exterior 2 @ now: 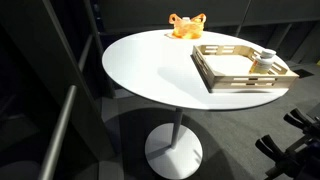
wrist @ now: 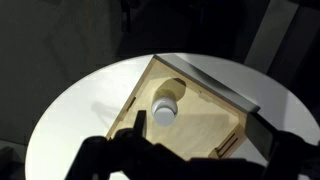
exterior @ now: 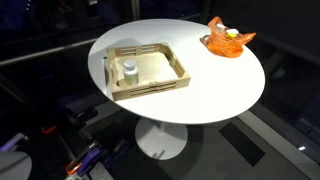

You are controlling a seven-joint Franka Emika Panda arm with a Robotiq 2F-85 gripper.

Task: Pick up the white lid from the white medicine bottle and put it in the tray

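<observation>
We see a table w/ a tray on it, set toward one edge. A bottle stands upright in the tray, near a corner, just beside the rim. At the table's opp. edge, well apart from the tray, sits a small item.

Gripper dark and blurred low in wrist view, jaws spread apart, empty

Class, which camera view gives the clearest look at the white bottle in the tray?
The wrist view: the bottle sits near the middle, large, seen from above inside the tray. In both exterior views the bottle is small, seen at an angle, near the tray's edge.
</observation>
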